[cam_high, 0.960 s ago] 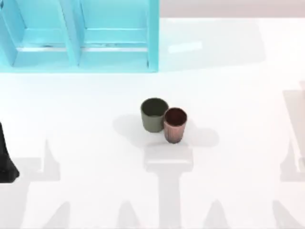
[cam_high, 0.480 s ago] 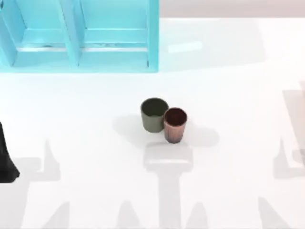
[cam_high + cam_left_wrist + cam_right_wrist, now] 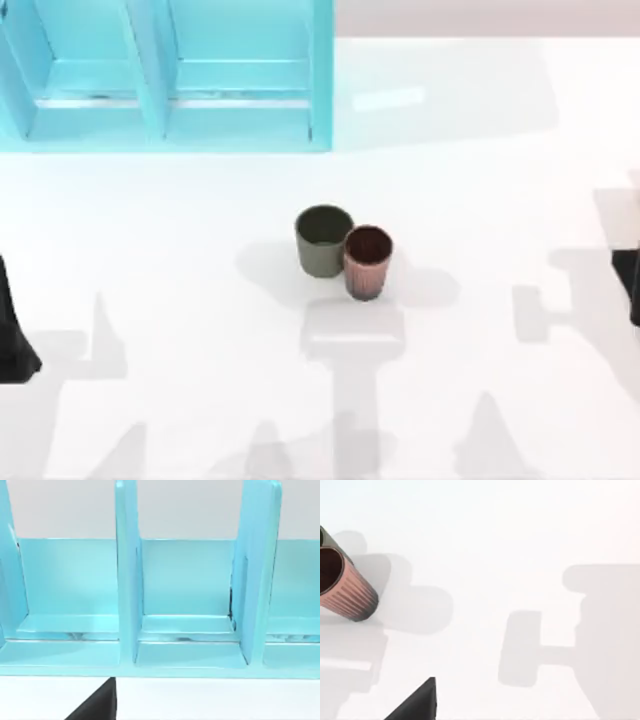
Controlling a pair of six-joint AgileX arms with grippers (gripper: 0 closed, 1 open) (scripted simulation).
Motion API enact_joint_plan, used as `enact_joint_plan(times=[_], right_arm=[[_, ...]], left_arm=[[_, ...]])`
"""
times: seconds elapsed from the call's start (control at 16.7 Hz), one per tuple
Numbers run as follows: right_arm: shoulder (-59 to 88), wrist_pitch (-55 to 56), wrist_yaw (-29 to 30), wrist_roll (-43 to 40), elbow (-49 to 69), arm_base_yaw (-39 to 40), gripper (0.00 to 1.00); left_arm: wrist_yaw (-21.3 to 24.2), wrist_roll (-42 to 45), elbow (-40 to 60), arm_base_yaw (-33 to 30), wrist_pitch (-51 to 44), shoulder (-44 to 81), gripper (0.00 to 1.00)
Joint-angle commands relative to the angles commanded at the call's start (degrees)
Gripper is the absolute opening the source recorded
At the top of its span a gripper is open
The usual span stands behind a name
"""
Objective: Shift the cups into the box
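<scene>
Two cups stand touching near the table's middle: a plain olive-grey cup and, just right and in front of it, a reddish-brown ribbed cup with a dark inside. The right wrist view shows the ribbed cup upright and some way off. The light blue box with upright dividers sits at the back left, and the left wrist view faces its compartments. My left arm is parked at the left edge. My right arm shows as a dark piece at the right edge, far from the cups.
The white table stretches open between the cups and the box and to the cups' right. Grey arm shadows lie on the right and along the front. The box's right wall stands behind the cups.
A dark part of my right arm has come into view at the right edge, and its shadow has slid left toward the cups. The cups and my left arm have not moved.
</scene>
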Motion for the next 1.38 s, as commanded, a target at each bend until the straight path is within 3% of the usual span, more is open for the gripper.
enact_joint_plan(times=[0.72,1.08,1.38], right_arm=[[68.60,-45.22,2.68,19.13,61.53,18.95,1.00],[85.86,-53.68,5.26,25.44,90.52,24.35,1.00],[90.16,-54.54,6.69,27.69,100.67,25.90,1.00]], left_arm=[[0.00,0.00,0.00,0.00,0.00,0.00,1.00],[0.00,0.00,0.00,0.00,0.00,0.00,1.00],[0.00,0.00,0.00,0.00,0.00,0.00,1.00]])
